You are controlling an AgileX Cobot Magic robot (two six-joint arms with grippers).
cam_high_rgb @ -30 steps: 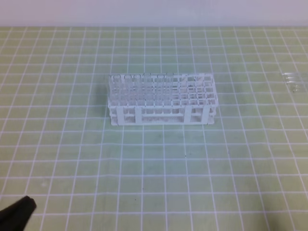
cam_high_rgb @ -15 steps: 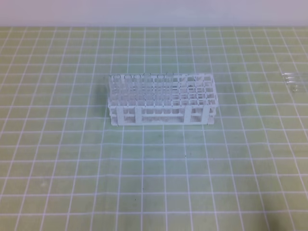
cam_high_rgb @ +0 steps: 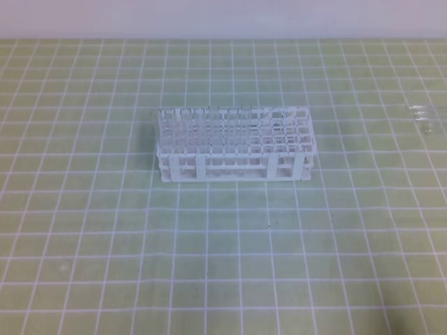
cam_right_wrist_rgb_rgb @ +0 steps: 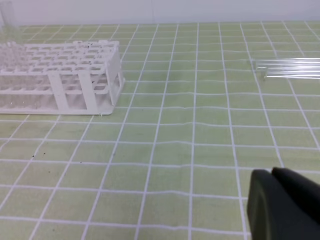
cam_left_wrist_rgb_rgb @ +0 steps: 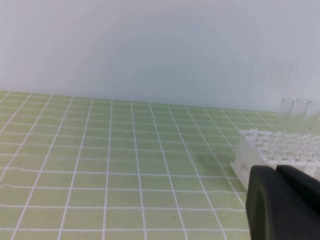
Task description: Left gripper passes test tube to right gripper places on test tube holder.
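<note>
The white test tube holder (cam_high_rgb: 234,143) stands mid-mat, with clear tubes upright in its left part; it also shows in the left wrist view (cam_left_wrist_rgb_rgb: 275,147) and the right wrist view (cam_right_wrist_rgb_rgb: 60,75). Clear test tubes (cam_high_rgb: 423,118) lie side by side on the mat at the far right, seen as well in the right wrist view (cam_right_wrist_rgb_rgb: 290,67). Neither gripper appears in the exterior view. My left gripper (cam_left_wrist_rgb_rgb: 276,170) is shut and empty, low and left of the holder. My right gripper (cam_right_wrist_rgb_rgb: 272,173) is shut and empty, well short of the lying tubes.
A green mat with a white grid (cam_high_rgb: 105,230) covers the table up to a pale wall (cam_high_rgb: 223,17) at the back. Upright tubes (cam_left_wrist_rgb_rgb: 295,112) rise above the holder's far side in the left wrist view.
A second ago the left gripper's black tip showed at the lower left corner of the exterior view; it has since withdrawn out of that view. The holder and tubes have not moved.
</note>
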